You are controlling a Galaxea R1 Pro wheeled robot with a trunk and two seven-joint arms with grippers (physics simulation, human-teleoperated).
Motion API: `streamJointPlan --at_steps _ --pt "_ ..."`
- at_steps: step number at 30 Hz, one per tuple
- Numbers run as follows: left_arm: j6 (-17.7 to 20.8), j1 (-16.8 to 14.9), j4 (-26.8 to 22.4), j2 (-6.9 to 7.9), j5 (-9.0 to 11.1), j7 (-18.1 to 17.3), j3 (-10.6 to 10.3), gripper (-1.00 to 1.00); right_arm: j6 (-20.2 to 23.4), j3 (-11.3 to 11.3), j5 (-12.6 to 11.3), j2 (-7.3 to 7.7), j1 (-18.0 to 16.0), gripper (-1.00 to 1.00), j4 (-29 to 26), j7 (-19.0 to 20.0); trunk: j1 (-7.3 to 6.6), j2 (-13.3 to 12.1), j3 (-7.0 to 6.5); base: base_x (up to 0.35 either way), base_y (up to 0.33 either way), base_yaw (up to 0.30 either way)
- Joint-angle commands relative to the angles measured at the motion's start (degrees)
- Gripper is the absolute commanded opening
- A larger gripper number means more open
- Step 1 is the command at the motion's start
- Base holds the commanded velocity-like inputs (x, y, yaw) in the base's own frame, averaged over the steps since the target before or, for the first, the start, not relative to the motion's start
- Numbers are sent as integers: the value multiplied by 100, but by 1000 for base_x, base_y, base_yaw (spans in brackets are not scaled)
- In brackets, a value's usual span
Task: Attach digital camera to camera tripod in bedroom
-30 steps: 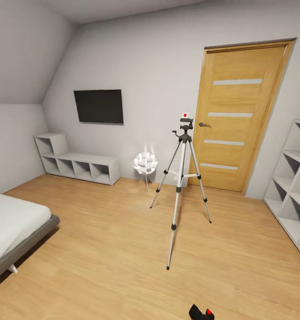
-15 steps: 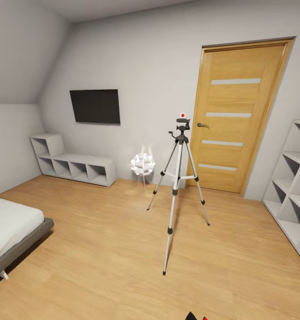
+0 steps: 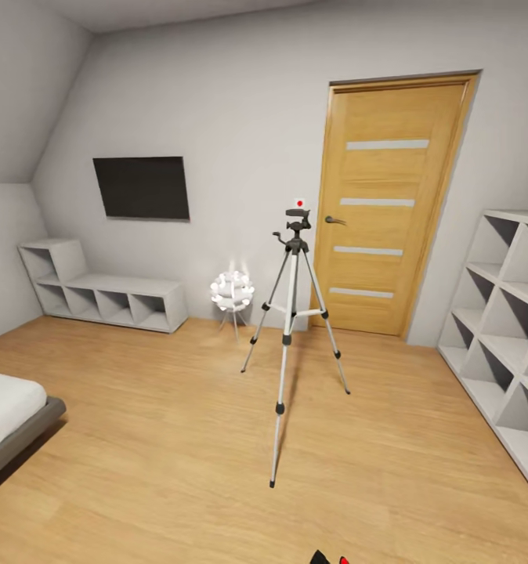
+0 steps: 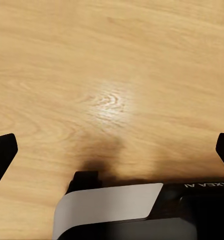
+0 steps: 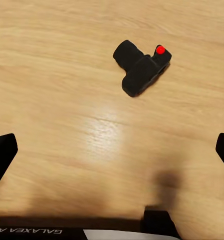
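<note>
The camera tripod [image 3: 289, 329] stands on the light wood floor mid-room, silver legs spread, its black head [image 3: 298, 222] with pan handle bare on top. The digital camera [image 5: 140, 67], black with a red button, lies on the floor; in the head view just its top [image 3: 327, 558] peeks over the bottom edge, well short of the tripod's near foot. My right gripper [image 5: 112, 155] hangs open above the floor, the camera ahead of its fingertips and apart from them. My left gripper [image 4: 112, 152] is open over bare floor.
A wooden door [image 3: 385, 207] is behind the tripod. A white bulbous floor lamp [image 3: 232, 292] stands left of it, right of a wall TV [image 3: 142, 187]. A low white shelf [image 3: 99, 294] lines the back wall, tall shelving [image 3: 503, 329] the right, a grey bed [image 3: 9, 419] the left.
The whole head picture has slid left and the digital camera has sunk to the bottom edge: the view moved, not the things. Tripod and camera stay put.
</note>
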State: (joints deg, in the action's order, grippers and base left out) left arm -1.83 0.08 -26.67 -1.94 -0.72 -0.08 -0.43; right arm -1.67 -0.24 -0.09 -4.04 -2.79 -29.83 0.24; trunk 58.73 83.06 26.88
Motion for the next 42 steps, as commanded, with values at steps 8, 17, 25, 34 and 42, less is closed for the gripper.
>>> streamJointPlan --at_steps 8,17,25,34,42 --pt "-11 1 -5 0 -7 -1 -6 100 -17 -3 0 -1 -2 100 3 3 0 2 5 1 -183 -9" --pt "-11 1 -5 0 -7 -1 -4 100 -17 -3 17 -1 -2 100 3 3 0 2 5 19 -44 -1" --pt "-13 1 -5 0 -8 -1 -8 100 -17 3 19 -1 -2 100 3 3 0 2 5 138 -136 0" --pt "-11 1 -5 0 -7 -1 -9 100 -17 -1 20 -1 -2 100 3 3 0 2 5 24 -20 51" --pt "-16 1 -5 0 -8 -1 -9 100 -17 -3 20 -1 -2 100 3 3 0 2 5 1 -204 259"
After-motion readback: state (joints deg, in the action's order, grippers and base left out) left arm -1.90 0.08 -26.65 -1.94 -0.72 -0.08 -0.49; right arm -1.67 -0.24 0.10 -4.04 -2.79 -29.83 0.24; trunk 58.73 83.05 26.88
